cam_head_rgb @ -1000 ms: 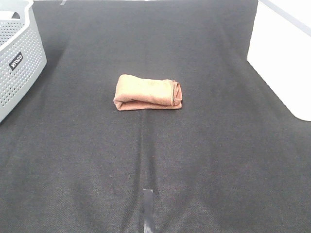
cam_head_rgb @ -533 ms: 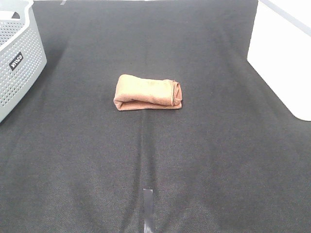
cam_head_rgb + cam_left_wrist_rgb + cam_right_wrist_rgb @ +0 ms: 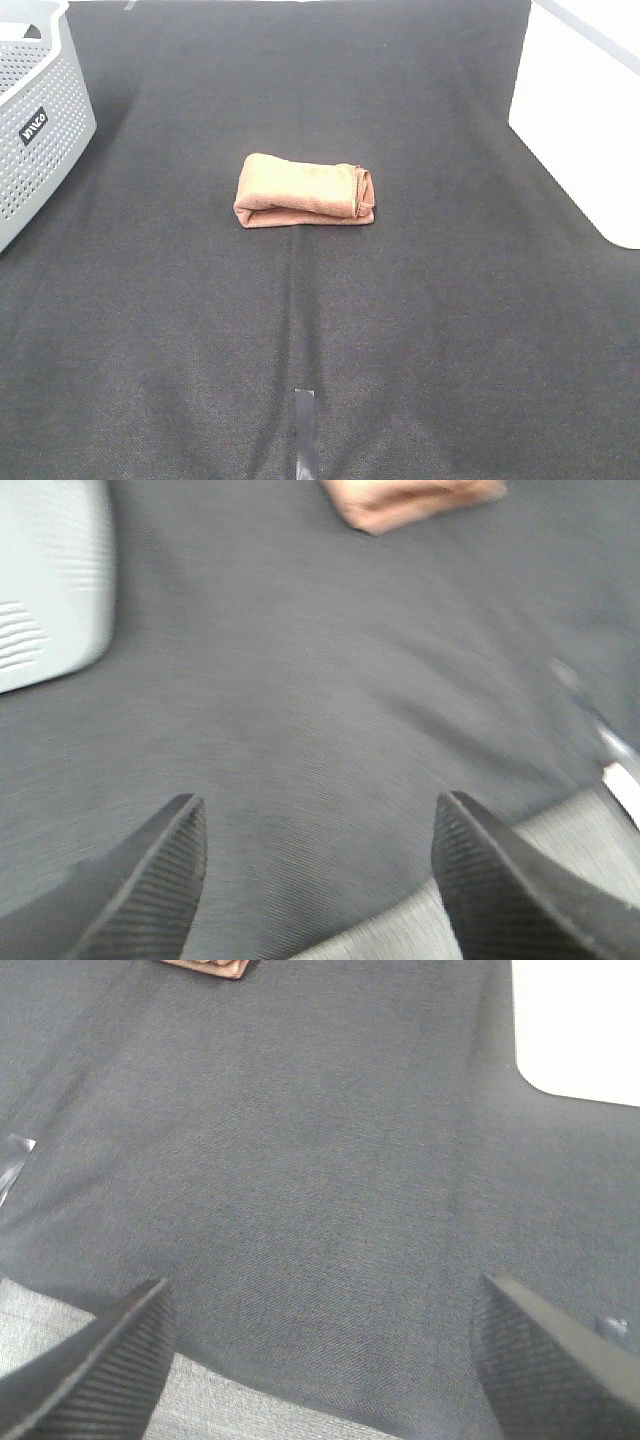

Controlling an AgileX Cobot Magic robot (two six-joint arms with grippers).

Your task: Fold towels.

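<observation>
The brown towel [image 3: 304, 190] lies folded into a small thick rectangle at the middle of the dark cloth, its layered edges facing right. Neither arm shows in the exterior high view. The left wrist view catches the towel [image 3: 415, 500] far off at the picture's edge, and my left gripper [image 3: 318, 825] stands open over bare cloth with nothing between its fingers [image 3: 150, 880]. My right gripper [image 3: 320, 1310] is open too, well away from the towel [image 3: 208, 966], of which only a corner shows.
A grey perforated basket [image 3: 35, 110] stands at the back left, also seen as the basket [image 3: 50, 590] in the left wrist view. A white container [image 3: 585, 110] sits at the right edge. A strip of grey tape [image 3: 304, 430] marks the cloth's near middle.
</observation>
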